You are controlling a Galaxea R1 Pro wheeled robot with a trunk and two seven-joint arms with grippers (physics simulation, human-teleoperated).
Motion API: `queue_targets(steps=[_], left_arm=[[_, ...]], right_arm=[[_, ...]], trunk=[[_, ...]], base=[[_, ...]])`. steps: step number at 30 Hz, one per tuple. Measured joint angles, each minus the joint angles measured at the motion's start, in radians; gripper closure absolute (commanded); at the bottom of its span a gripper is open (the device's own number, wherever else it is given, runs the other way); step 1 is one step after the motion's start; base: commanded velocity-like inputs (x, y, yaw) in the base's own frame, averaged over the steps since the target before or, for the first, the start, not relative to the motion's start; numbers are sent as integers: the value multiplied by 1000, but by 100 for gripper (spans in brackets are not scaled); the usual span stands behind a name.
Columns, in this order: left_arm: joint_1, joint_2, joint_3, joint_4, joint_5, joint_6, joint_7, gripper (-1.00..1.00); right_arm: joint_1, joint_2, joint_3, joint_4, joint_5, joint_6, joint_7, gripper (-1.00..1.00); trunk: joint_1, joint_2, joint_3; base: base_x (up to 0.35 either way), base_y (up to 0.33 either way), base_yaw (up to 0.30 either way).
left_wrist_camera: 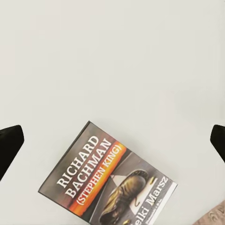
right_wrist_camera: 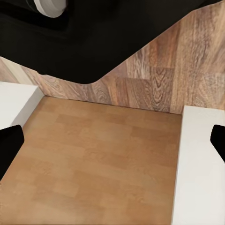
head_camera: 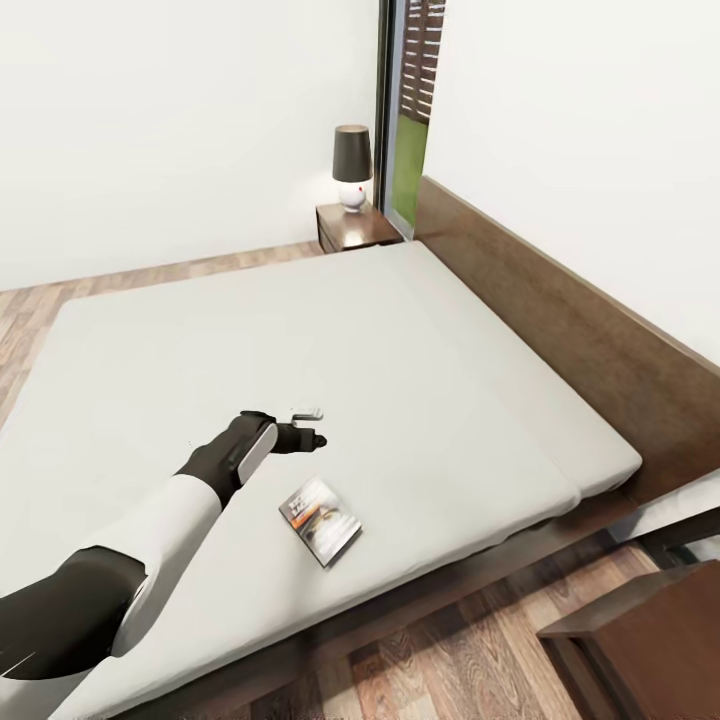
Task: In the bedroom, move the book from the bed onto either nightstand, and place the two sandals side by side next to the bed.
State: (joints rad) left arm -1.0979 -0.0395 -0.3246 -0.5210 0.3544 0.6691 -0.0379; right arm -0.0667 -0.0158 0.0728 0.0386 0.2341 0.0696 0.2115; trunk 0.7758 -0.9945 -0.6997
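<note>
Grey mattress fabric fills most of the head view, and the book [head_camera: 320,520] lies flat on it, low and just left of centre, near the edge of the bed [head_camera: 480,560]. The left gripper [head_camera: 305,427] hangs just above and slightly left of the book, apart from it, its jaws spread wide; in the left wrist view the paperback [left_wrist_camera: 110,183] sits low in the frame with both dark fingertips [left_wrist_camera: 9,143] far out at the sides and not straddling it. The right gripper's fingertips [right_wrist_camera: 10,140] are likewise wide apart, over wood floor.

One nightstand [head_camera: 355,228] with a lamp [head_camera: 352,165] stands at the upper centre, well apart from the book; the corner of another dark cabinet [head_camera: 640,640] shows at lower right.

The risk is probably the pick itself: a thin book flat on soft mattress offers little edge, so fingers may press it down or slide it off the bed's edge rather than close on it.
</note>
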Motion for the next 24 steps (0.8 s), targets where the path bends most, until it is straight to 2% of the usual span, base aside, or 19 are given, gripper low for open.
queue_targets(steps=[24], left_arm=[[2,2,1,0,-5,-29,-1,-100]], right_arm=[[0,0,0,0,0,0,0,-100]], trunk=[[0,0,-40]], base=[[0,0,0]])
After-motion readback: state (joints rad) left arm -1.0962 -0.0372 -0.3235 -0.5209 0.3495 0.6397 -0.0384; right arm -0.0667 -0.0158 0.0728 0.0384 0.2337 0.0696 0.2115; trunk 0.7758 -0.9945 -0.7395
